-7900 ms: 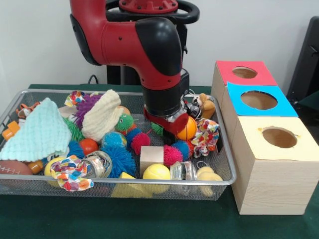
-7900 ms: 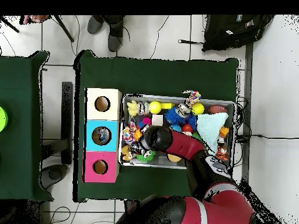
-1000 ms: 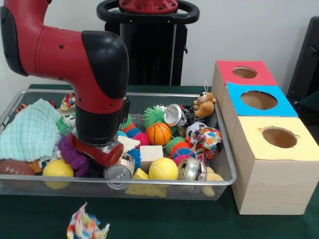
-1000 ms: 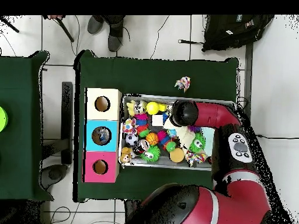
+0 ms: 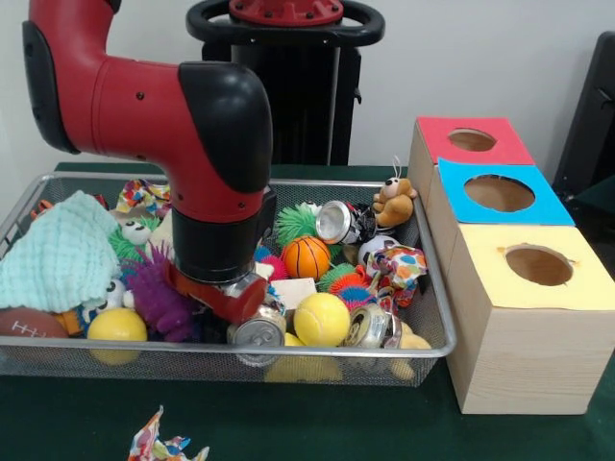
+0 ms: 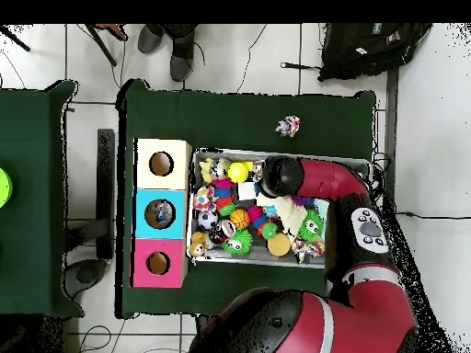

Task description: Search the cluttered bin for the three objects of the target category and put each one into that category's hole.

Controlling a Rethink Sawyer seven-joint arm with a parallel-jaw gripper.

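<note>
Arm lowered into the bin (image 5: 437, 338) among toys and cans, tool (image 5: 223, 293) apparently buried, its opening not discernible; blue hole (image 5: 499, 193) alongside.

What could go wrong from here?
1. The arm is down in the bin, among packed clutter; its end may press on the can right under it, or shove the toys.
2. No bottle shows; shiny cans such as that one and another could be taken by mistake.
3. The blue hole sits between the red hole and the yellow hole; a drop slightly off could land wrong.
</note>
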